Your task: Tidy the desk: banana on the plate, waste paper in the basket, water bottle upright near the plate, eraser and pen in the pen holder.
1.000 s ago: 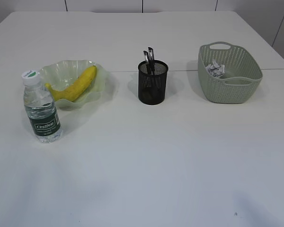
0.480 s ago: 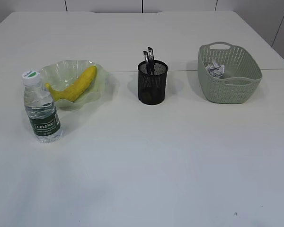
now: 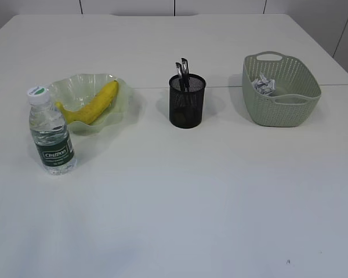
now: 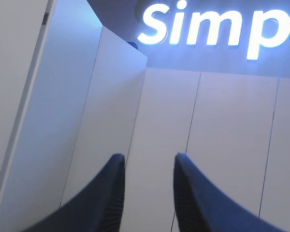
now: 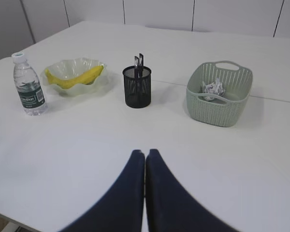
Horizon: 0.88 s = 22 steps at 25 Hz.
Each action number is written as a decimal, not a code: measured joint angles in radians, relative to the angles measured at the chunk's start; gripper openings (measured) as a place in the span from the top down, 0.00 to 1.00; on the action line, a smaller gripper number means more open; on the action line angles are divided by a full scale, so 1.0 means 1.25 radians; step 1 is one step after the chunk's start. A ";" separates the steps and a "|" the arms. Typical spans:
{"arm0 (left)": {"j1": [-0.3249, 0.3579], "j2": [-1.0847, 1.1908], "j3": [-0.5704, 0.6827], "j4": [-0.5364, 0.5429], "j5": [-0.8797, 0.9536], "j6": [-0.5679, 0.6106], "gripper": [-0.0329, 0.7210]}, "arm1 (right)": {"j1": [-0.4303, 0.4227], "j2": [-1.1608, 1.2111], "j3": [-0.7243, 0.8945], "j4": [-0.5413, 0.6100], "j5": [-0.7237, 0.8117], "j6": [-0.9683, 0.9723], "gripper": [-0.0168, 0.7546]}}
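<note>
A: From outside, you had the curved yellow banana [image 3: 93,103] on the wavy green glass plate [image 3: 123,103] by the bench's left edge, the clear plastic water bottle [image 3: 50,132] upright beside it.

B: And the crumpled white waste paper [image 3: 264,84] lay in the grey woven basket [image 3: 283,107], a dark pen [image 3: 183,70] in the black mesh pen holder [image 3: 187,103]; the eraser I couldn't see.

A: Your left gripper [image 4: 149,193] stood partly open, empty, aimed at the wall.

B: Your right gripper [image 5: 145,186] was closed, empty.

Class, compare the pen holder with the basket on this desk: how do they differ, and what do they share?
The pen holder is black mesh; the basket is pale green weave. The pen holder is a narrow upright cylinder, the basket wide and oblong with handles. The pen holder holds pens, the basket crumpled paper. Both stand upright, open-topped, on the table.
</note>
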 joint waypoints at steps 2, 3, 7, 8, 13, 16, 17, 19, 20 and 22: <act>0.000 -0.003 -0.003 0.000 0.000 0.000 0.64 | 0.000 0.000 0.020 0.000 0.001 0.000 0.99; 0.000 -0.005 -0.003 0.000 0.000 0.000 0.64 | 0.000 0.000 0.032 0.000 0.001 0.000 0.99; 0.000 -0.022 -0.005 0.000 0.004 0.000 0.64 | 0.000 0.000 0.082 0.000 0.003 0.000 0.99; 0.000 -0.028 -0.009 0.000 0.005 0.000 0.64 | 0.000 0.000 0.090 0.000 0.004 0.000 0.99; 0.000 -0.058 -0.062 0.002 0.005 0.000 0.64 | 0.000 0.000 0.116 -0.003 0.004 0.000 0.99; 0.000 -0.065 -0.088 0.005 0.005 0.000 0.64 | 0.000 0.000 0.133 -0.005 0.004 0.000 0.99; 0.000 -0.067 -0.095 0.005 0.005 0.000 0.64 | 0.000 0.000 0.133 -0.005 0.004 0.000 0.99; 0.000 -0.067 -0.113 0.005 0.005 0.000 0.64 | 0.000 0.000 0.134 -0.005 0.004 0.000 0.99; 0.000 -0.067 -0.124 0.005 0.005 0.000 0.64 | 0.000 0.000 0.134 -0.005 0.004 0.000 0.99; 0.000 -0.067 -0.146 0.005 0.005 0.000 0.64 | 0.000 0.000 0.134 -0.005 0.004 0.000 0.99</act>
